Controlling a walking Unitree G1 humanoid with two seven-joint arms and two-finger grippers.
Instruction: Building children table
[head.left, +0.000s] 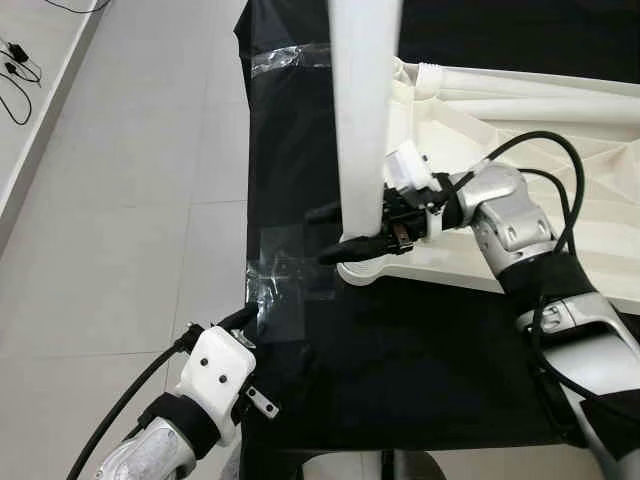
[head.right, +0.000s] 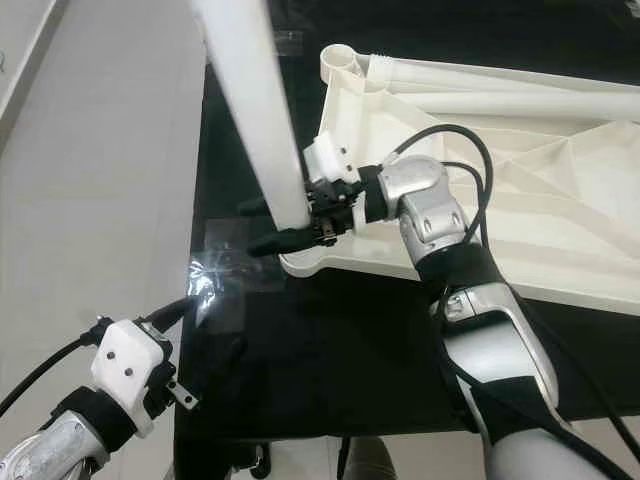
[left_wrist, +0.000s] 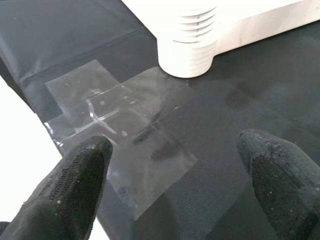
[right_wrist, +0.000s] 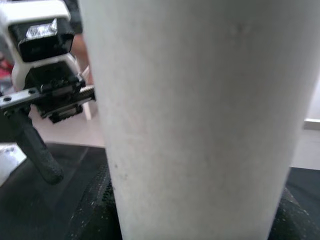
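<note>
Orientation of the leg (head.left: 362, 120) is near upright: its long axis is seen running from the top edge of the eye views down to the near-left corner of the upturned top (head.right: 560, 210), with a slight lean in the right eye view. The lower end of the leg is held just above that corner, where a ribbed socket (left_wrist: 190, 45) is shown by the left wrist view to rest on the black cloth (head.left: 400, 360). The top lies underside up on the cloth-covered tabletop, its ribs exposed, and a second socket (head.right: 340, 62) is seen at its far-left corner, with a long white tube (head.right: 500, 75) lying along the far edge.

The right end effector (head.left: 335, 235) is clenched on the leg just above the corner, one black finger seen at each side of the white tube. In the right wrist view the leg is seen very close, its plain white surface taking up most of the frame, and the left end effector (right_wrist: 42, 150) is seen beyond it.

The left end effector (left_wrist: 175, 175) is held released above the cloth near the tabletop's left edge, its fingers (left_wrist: 75, 180) wide apart and touching nothing. Beneath it, patches of clear tape (left_wrist: 125, 135) are stuck to the cloth, creased and shiny; these are shown sharply by the left wrist view and as a glossy patch in the eye views. Pale floor tiles (head.left: 130, 200) are seen to the left of the tabletop.
</note>
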